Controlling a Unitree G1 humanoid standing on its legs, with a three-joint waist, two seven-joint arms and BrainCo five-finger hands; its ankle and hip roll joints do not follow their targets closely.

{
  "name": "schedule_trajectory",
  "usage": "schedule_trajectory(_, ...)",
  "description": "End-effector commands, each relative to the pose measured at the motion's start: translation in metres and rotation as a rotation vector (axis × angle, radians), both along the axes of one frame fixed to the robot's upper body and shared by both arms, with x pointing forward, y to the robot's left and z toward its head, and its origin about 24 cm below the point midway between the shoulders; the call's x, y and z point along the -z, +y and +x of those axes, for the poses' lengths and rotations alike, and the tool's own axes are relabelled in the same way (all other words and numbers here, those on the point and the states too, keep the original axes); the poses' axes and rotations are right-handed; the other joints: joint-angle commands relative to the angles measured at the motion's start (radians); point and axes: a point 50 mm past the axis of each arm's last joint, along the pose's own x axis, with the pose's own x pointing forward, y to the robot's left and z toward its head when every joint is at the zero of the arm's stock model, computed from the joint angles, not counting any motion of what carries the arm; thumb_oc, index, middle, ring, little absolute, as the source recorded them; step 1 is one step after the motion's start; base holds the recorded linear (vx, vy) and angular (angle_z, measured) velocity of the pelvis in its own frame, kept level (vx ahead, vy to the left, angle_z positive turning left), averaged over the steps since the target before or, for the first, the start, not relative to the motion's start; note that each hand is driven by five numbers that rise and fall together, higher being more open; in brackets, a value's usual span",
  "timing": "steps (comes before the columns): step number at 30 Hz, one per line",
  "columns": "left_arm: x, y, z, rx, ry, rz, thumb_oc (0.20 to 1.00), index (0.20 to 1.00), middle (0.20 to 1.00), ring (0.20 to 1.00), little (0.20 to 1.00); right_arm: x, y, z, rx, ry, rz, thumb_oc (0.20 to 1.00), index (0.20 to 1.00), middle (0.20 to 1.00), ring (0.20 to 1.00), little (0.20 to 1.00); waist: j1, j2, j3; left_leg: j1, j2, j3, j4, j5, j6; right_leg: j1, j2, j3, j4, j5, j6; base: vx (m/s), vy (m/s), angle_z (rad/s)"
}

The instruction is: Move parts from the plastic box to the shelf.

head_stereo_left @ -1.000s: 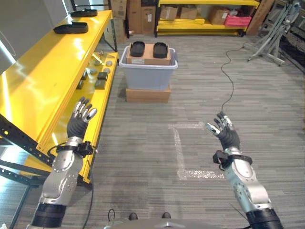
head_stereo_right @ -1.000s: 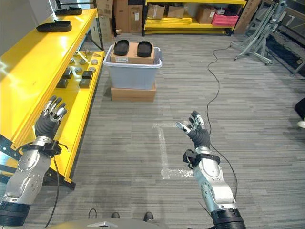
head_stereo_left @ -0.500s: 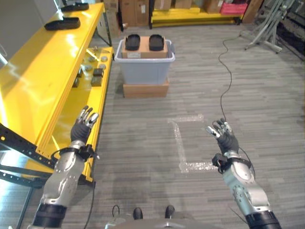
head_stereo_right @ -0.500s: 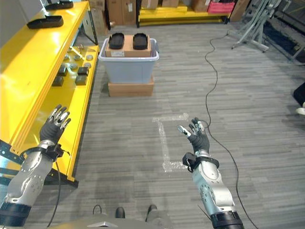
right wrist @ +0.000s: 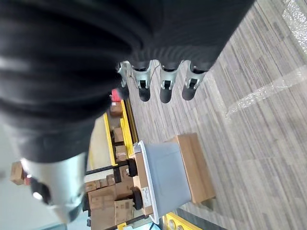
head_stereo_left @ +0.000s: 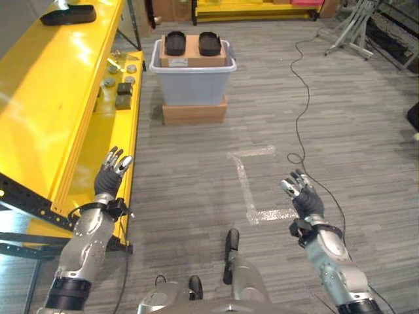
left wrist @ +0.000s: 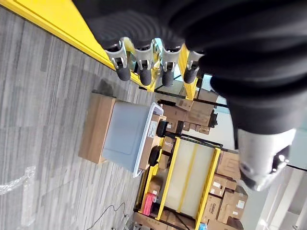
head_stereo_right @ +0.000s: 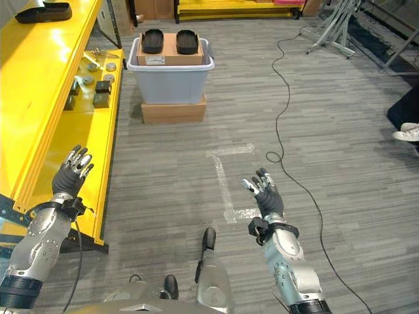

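- Basically, the whole view shifted over the last second: the plastic box [head_stereo_left: 191, 73] sat higher and slightly nearer in frame than a second earlier, and more bare floor showed below it. That read as camera/body motion, not the box moving.
- Box was on the floor atop a flat cardboard box [head_stereo_left: 194, 111], just beside the end of the yellow shelf [head_stereo_left: 49, 98]. Well apart from both hands.
- Two black parts [head_stereo_left: 175, 43] lay side by side on a brown carton [head_stereo_left: 193, 53] in the box, untouched.
- One black part [head_stereo_left: 67, 14] already lay on the shelf's top deck; small metal parts [head_stereo_left: 122, 95] sat on the lower deck near the box.
- Left hand [head_stereo_left: 109, 174] was raised beside the shelf edge, fingers straight and spread, holding nothing. Its fingers matched the earlier frames, but the hand was lower.
- Right hand [head_stereo_left: 300, 195] hung over bare floor near the white tape mark [head_stereo_left: 251, 185], fingers loosely spread, empty, also lower than before.
- Wrist views agreed: straight fingers [left wrist: 144, 66], nothing between them; right-hand fingers [right wrist: 164, 83] likewise.
- Judgement: no pick had started. The robot looked like it was walking toward the box, so the gap to it still had to be closed before any reach.
- Risk: cable [head_stereo_left: 303, 98] on the floor lay to the right of the walk line.
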Motion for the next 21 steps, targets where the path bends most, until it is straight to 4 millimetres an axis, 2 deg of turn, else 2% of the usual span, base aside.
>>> schedule_trajectory(1,-0.022,-0.001,-0.005,0.029,-0.133,0.022,1.000,1.000,1.000,1.000,1.000,-0.019,-0.008,0.003,-0.020,-0.109,-0.008,1.000,1.000,1.000,1.000,1.000,-0.003,-0.035,-0.062,-0.005,0.082,-0.023,0.125,-0.134,-0.043,0.071,-0.013,0.014,-0.094,0.076,0.084,0.44,-0.198,0.31)
schedule_trajectory(3,-0.020,-0.001,-0.007,0.026,-0.136,0.013,1.000,1.000,1.000,1.000,1.000,-0.019,-0.010,0.004,-0.018,-0.108,-0.009,1.000,1.000,1.000,1.000,1.000,-0.011,-0.033,-0.069,0.013,0.103,-0.024,0.127,-0.134,-0.054,0.084,0.000,0.026,-0.072,0.059,0.075,0.53,-0.235,0.33)
schedule_trajectory(4,-0.019,-0.001,-0.009,0.022,-0.136,0.009,1.000,1.000,1.000,1.000,1.000,-0.019,-0.011,0.004,-0.015,-0.106,-0.008,1.000,1.000,1.000,1.000,1.000,-0.020,-0.033,-0.075,0.027,0.136,-0.031,0.153,-0.118,-0.071,0.080,0.019,0.052,-0.019,0.040,0.063,0.69,-0.327,0.42)
schedule_trajectory(5,-0.018,0.000,-0.012,0.016,-0.137,0.003,1.000,1.000,1.000,1.000,1.000,-0.020,-0.013,0.005,-0.014,-0.104,-0.009,1.000,1.000,1.000,1.000,1.000,-0.025,-0.030,-0.082,0.049,0.173,-0.026,0.166,-0.087,-0.087,0.084,0.037,0.055,0.023,0.024,0.043,0.62,-0.318,0.48)
schedule_trajectory(6,-0.018,0.000,-0.012,0.014,-0.139,-0.001,1.000,1.000,1.000,1.000,1.000,-0.021,-0.013,0.005,-0.021,-0.107,-0.009,1.000,1.000,1.000,1.000,1.000,-0.028,-0.027,-0.084,0.060,0.192,-0.021,0.172,-0.075,-0.096,0.087,0.046,0.049,0.046,0.014,0.032,0.52,-0.299,0.43)
schedule_trajectory(8,-0.020,-0.003,-0.013,0.007,-0.141,-0.033,1.000,1.000,1.000,1.000,1.000,-0.026,-0.016,0.009,-0.041,-0.113,-0.024,1.000,1.000,1.000,1.000,1.000,-0.033,-0.020,-0.103,0.067,0.265,0.008,0.261,0.065,-0.144,0.117,0.095,0.023,0.071,-0.018,-0.017,0.48,-0.337,0.34)
schedule_trajectory(9,-0.020,-0.005,-0.012,-0.003,-0.135,-0.053,1.000,1.000,1.000,1.000,1.000,-0.027,-0.018,0.012,-0.050,-0.112,-0.035,1.000,1.000,1.000,1.000,1.000,-0.029,-0.017,-0.105,0.027,0.301,0.019,0.409,0.131,-0.167,0.150,0.126,0.005,0.064,-0.040,-0.052,0.48,-0.414,0.24)
schedule_trajectory(10,-0.019,-0.006,-0.011,-0.013,-0.135,-0.061,1.000,1.000,1.000,1.000,1.000,-0.026,-0.019,0.014,-0.054,-0.113,-0.037,1.000,1.000,1.000,1.000,1.000,-0.021,-0.023,-0.103,-0.042,0.318,0.014,0.572,0.181,-0.181,0.176,0.145,-0.006,0.056,-0.057,-0.081,0.44,-0.412,0.23)
schedule_trajectory(11,-0.018,-0.008,-0.010,-0.016,-0.134,-0.059,1.000,1.000,1.000,1.000,1.000,-0.026,-0.021,0.015,-0.052,-0.113,-0.039,1.000,1.000,1.000,1.000,1.000,-0.015,-0.025,-0.101,-0.108,0.332,0.002,0.690,0.208,-0.190,0.194,0.161,-0.012,0.048,-0.067,-0.102,0.35,-0.331,0.17)
schedule_trajectory(12,-0.017,-0.008,-0.010,-0.013,-0.131,-0.057,1.000,1.000,1.000,1.000,1.000,-0.026,-0.022,0.016,-0.050,-0.114,-0.042,1.000,1.000,1.000,1.000,1.000,-0.013,-0.026,-0.100,-0.163,0.341,-0.013,0.773,0.223,-0.194,0.206,0.174,-0.013,0.041,-0.072,-0.116,0.46,-0.346,-0.18)
schedule_trajectory(13,-0.013,-0.009,-0.009,-0.008,-0.121,-0.060,1.000,1.000,1.000,1.000,1.000,-0.024,-0.026,0.013,-0.036,-0.113,-0.053,1.000,1.000,1.000,1.000,1.000,0.000,-0.024,-0.076,-0.324,0.339,-0.060,0.923,0.228,-0.192,0.263,0.207,0.000,0.032,-0.099,-0.133,0.37,-0.258,-0.32)
schedule_trajectory(14,-0.013,-0.008,-0.008,-0.007,-0.121,-0.062,1.000,1.000,1.000,1.000,1.000,-0.024,-0.027,0.013,-0.032,-0.113,-0.051,1.000,1.000,1.000,1.000,1.000,0.003,-0.027,-0.068,-0.371,0.334,-0.061,0.936,0.226,-0.182,0.276,0.210,0.003,0.028,-0.100,-0.136,0.45,-0.224,-0.27)
schedule_trajectory(15,-0.011,-0.005,-0.008,-0.011,-0.125,-0.072,1.000,1.000,1.000,1.000,1.000,-0.022,-0.028,0.012,-0.027,-0.104,-0.042,1.000,1.000,1.000,1.000,1.000,0.011,-0.031,-0.052,-0.421,0.324,-0.049,0.918,0.207,-0.165,0.305,0.216,0.011,0.022,-0.106,-0.139,0.35,-0.060,-0.05)
schedule_trajectory(16,-0.011,-0.003,-0.009,-0.016,-0.131,-0.074,1.000,1.000,1.000,1.000,1.000,-0.019,-0.026,0.012,-0.028,-0.096,-0.044,1.000,1.000,1.000,1.000,1.000,0.018,-0.027,-0.042,-0.428,0.316,-0.019,0.816,0.191,-0.161,0.324,0.221,0.012,0.021,-0.118,-0.135,0.37,-0.022,-0.17)
schedule_trajectory(18,-0.012,0.001,-0.011,-0.020,-0.140,-0.072,1.000,1.000,1.000,1.000,1.000,-0.017,-0.022,0.012,-0.031,-0.086,-0.054,1.000,1.000,1.000,1.000,1.000,0.029,-0.029,-0.035,-0.423,0.293,0.017,0.669,0.192,-0.158,0.337,0.215,0.014,0.028,-0.132,-0.128,0.29,0.063,-0.32)
schedule_trajectory(19,-0.014,0.003,-0.012,-0.018,-0.147,-0.072,1.000,1.000,1.000,1.000,1.000,-0.016,-0.019,0.013,-0.032,-0.082,-0.056,1.000,1.000,1.000,1.000,1.000,0.036,-0.035,-0.034,-0.427,0.272,0.038,0.571,0.225,-0.143,0.329,0.205,0.009,0.032,-0.124,-0.127,0.35,0.142,-0.29)
schedule_trajectory(21,-0.017,0.004,-0.016,-0.012,-0.157,-0.077,1.000,1.000,1.000,1.000,1.000,-0.014,-0.017,0.012,-0.033,-0.069,-0.061,1.000,1.000,1.000,1.000,1.000,0.058,-0.019,-0.040,-0.417,0.216,0.026,0.252,0.302,-0.163,0.341,0.208,0.016,0.047,-0.142,-0.108,0.50,0.229,-0.34)
